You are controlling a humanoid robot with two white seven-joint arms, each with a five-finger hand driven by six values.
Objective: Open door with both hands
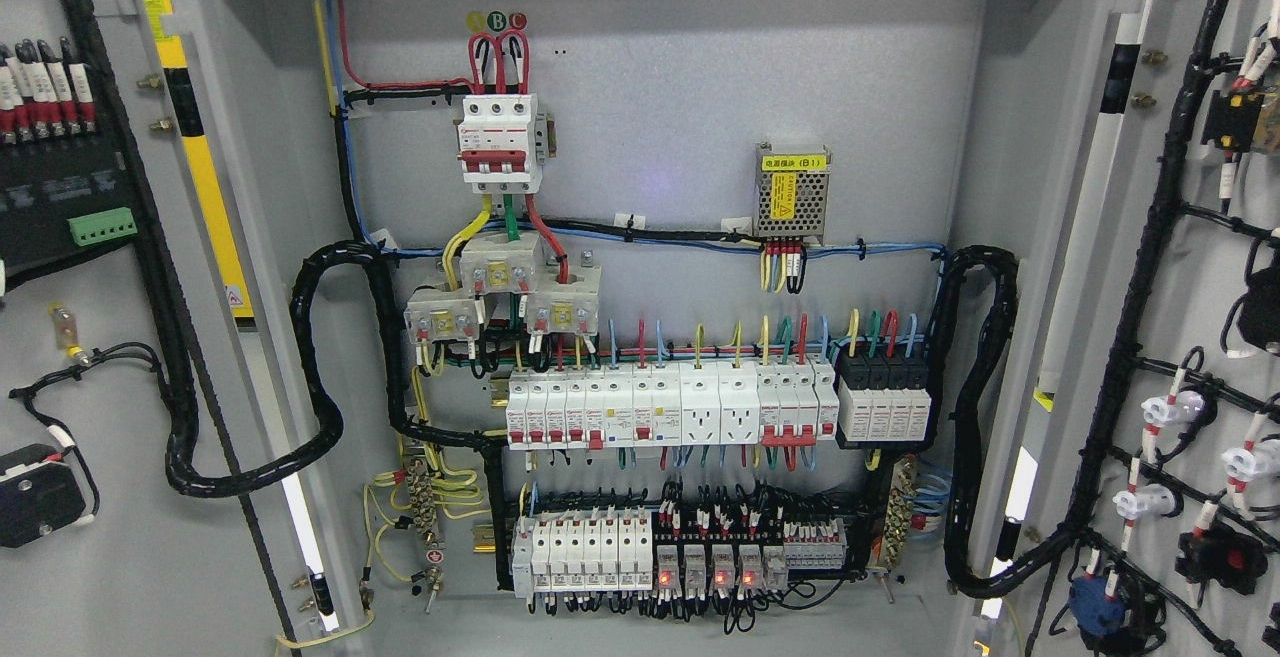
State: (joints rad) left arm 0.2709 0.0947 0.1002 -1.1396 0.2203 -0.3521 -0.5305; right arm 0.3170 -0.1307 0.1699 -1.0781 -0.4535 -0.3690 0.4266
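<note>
Swung fully open already: 2 doors, left door [110, 357] and right door [1180, 337], flanking exposed breaker rows [660, 407]. Neither hand visible, grip state impossible to tell. Risked snagging door-mounted cable looms [250, 477] if pushed wider.

left door [100, 337], cabinet [660, 237] between, right door [1180, 337]

Two open doors [100, 337] [1180, 337]; one power supply module [791, 191]; three current transformers [502, 265].

Main breaker [499, 142]: we are seeing it sitting top centre.
Power module [791, 192]: sitting right of it.
Breaker row [670, 407]: running below both.
</note>
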